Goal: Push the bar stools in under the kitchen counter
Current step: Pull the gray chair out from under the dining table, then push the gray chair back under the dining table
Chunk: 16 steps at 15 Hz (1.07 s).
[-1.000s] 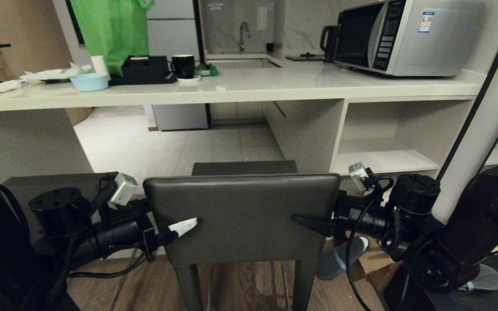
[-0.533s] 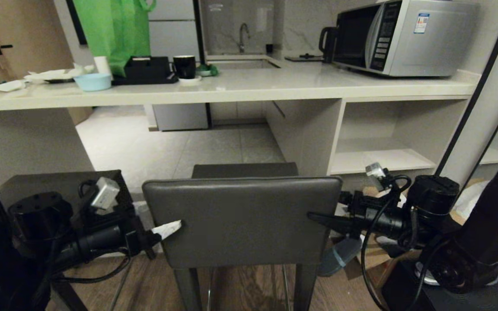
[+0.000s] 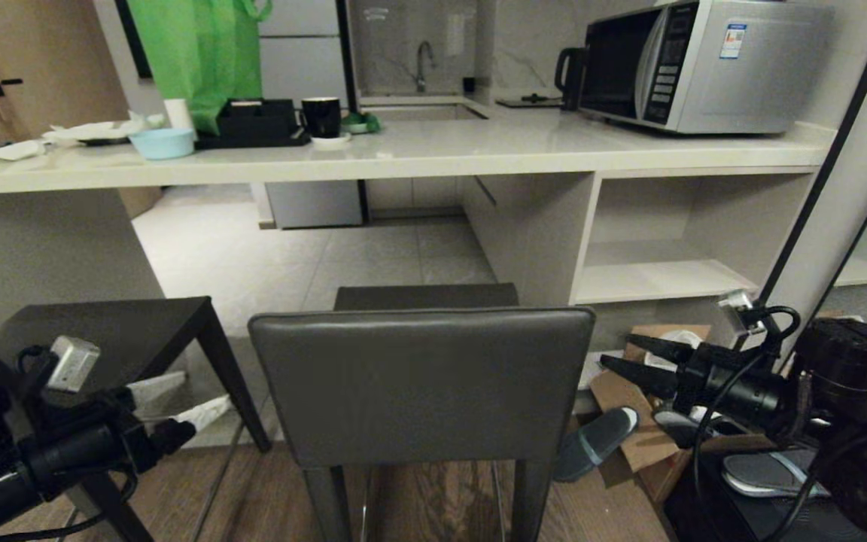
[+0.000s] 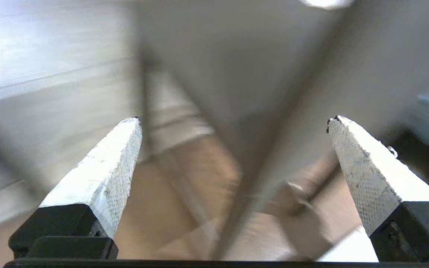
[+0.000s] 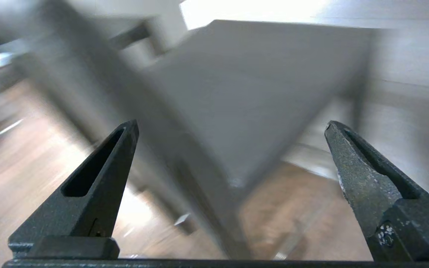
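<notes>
One bar stool stands right in front of me, its grey-brown backrest (image 3: 418,384) facing me and its seat (image 3: 426,296) pointing at the kitchen counter (image 3: 403,154). The seat's front lies in under the counter's edge. A second dark square seat (image 3: 102,331) on slim legs stands to its left. My left gripper (image 3: 206,388) hangs open, low and to the left of the backrest, apart from it. My right gripper (image 3: 614,348) is open off the backrest's right side, also clear of it. Both wrist views show the left gripper (image 4: 235,119) and right gripper (image 5: 232,123) spread wide and holding nothing.
On the counter are a microwave (image 3: 704,64), a green bag (image 3: 196,53), a black mug (image 3: 320,114) and a blue bowl (image 3: 162,141). Open shelves (image 3: 674,241) sit at its right end. A slipper (image 3: 591,444) and cardboard (image 3: 629,391) lie on the floor; a white post (image 3: 840,196) rises at right.
Both grippers were against the backrest's sides and have swung outward: the left one down to the left, the right one out to the right. The stool has stayed put.
</notes>
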Available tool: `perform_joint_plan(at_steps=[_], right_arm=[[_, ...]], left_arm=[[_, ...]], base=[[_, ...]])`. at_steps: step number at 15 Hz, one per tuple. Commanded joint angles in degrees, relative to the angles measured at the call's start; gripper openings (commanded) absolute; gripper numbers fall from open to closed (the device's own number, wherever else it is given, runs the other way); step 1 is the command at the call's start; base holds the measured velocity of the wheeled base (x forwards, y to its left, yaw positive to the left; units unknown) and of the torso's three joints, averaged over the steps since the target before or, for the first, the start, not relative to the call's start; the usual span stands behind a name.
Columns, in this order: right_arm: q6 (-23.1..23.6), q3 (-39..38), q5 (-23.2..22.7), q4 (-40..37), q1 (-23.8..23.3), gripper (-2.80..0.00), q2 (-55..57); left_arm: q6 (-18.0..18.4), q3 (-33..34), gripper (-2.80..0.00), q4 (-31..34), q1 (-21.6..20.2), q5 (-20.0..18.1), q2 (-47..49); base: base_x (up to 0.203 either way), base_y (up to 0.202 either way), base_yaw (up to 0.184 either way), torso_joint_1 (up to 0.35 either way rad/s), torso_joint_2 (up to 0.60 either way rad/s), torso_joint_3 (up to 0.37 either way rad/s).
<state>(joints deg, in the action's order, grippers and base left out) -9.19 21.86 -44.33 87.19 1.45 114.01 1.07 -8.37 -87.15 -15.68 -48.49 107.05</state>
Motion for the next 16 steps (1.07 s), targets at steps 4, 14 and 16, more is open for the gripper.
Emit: perform_joint_plan(at_steps=[4, 14, 16], right_arm=[[5.79, -0.48, 33.28, -2.90, -0.14, 0.00, -7.42], [10.64, 6.88, 45.38, -29.06, 0.24, -2.80, -28.96], [10.64, 6.54, 45.39, -35.51, 0.29, -2.80, -37.12]], left_arm=[[0.30, -1.12, 0.00, -0.51, 2.49, 32.39, -4.79], [0.59, -16.66, -2.80, 27.83, 8.72, 44.04, -23.24], [0.51, -16.88, -2.80, 35.28, 8.69, 44.01, -31.37]], base=[[0.000, 0.000, 0.000, 0.000, 0.00, 0.000], [0.000, 0.000, 0.000, 0.000, 0.00, 0.000], [0.000, 0.000, 0.000, 0.000, 0.00, 0.000]])
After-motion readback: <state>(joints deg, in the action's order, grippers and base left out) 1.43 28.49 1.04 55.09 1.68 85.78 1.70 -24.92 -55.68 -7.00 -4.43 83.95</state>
